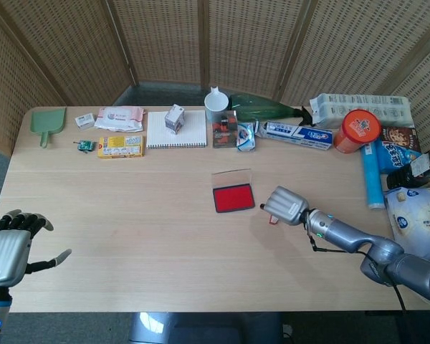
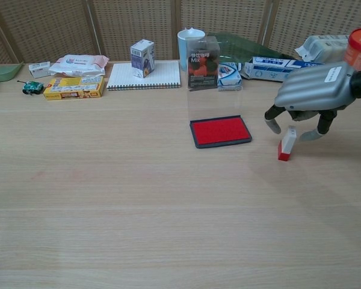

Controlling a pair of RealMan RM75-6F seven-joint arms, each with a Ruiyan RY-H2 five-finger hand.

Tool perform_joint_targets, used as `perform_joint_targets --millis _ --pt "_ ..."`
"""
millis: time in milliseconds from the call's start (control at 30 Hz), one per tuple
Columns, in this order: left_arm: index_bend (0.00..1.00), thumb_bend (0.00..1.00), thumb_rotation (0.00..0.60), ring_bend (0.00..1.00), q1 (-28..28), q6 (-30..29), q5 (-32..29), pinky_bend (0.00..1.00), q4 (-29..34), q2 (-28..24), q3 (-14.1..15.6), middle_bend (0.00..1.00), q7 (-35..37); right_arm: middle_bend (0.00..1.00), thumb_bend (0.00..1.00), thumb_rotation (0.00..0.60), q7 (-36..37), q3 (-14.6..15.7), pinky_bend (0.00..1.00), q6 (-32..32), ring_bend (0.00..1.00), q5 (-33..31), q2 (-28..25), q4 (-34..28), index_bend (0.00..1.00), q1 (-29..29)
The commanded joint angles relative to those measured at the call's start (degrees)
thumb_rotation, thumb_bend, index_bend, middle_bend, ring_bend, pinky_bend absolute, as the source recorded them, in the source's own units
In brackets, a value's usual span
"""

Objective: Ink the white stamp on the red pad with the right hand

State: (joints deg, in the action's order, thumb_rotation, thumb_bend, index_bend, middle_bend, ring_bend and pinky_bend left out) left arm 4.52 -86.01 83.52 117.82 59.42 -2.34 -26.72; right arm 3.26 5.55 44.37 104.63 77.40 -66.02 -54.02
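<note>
- Right hand (image 2: 307, 96), fingers apart and holding nothing, hovers over the white stamp (image 2: 286, 142), just right of the red pad (image 2: 220, 131).
- Risk: a descending finger could topple the upright stamp.
- Left hand (image 1: 11, 247) is open, far left of the pad.

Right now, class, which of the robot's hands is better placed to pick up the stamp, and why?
The right hand: it hovers directly over the stamp, fingers spread around its top, beside the red pad. The left hand hovers open above the table's near left corner.
</note>
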Motion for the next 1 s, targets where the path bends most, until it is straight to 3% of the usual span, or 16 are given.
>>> perform_joint_targets --millis 33,600,1000 --pt "0.43 0.03 0.382 0.29 -0.1 -0.1 0.0 0.17 -0.2 0.0 0.1 0.38 0.2 0.99 0.35 0.6 -0.2 0.1 1.0 -0.4 1.0 -0.4 0.3 0.0 0.42 -0.2" --pt "0.44 0.03 0.386 0.29 -0.4 -0.3 0.1 0.17 -1.2 0.1 0.5 0.38 1.5 0.99 0.42 0.6 -2.3 0.2 1.0 -1.9 1.0 -3.3 0.9 -0.7 0.44 -0.9" --pt "0.44 0.03 0.385 0.29 -0.3 -0.2 -0.1 0.17 -1.6 0.2 0.5 0.38 1.6 0.99 0.42 0.6 -3.1 0.1 1.0 -2.6 1.0 -5.3 1.8 -1.3 0.52 -0.8"
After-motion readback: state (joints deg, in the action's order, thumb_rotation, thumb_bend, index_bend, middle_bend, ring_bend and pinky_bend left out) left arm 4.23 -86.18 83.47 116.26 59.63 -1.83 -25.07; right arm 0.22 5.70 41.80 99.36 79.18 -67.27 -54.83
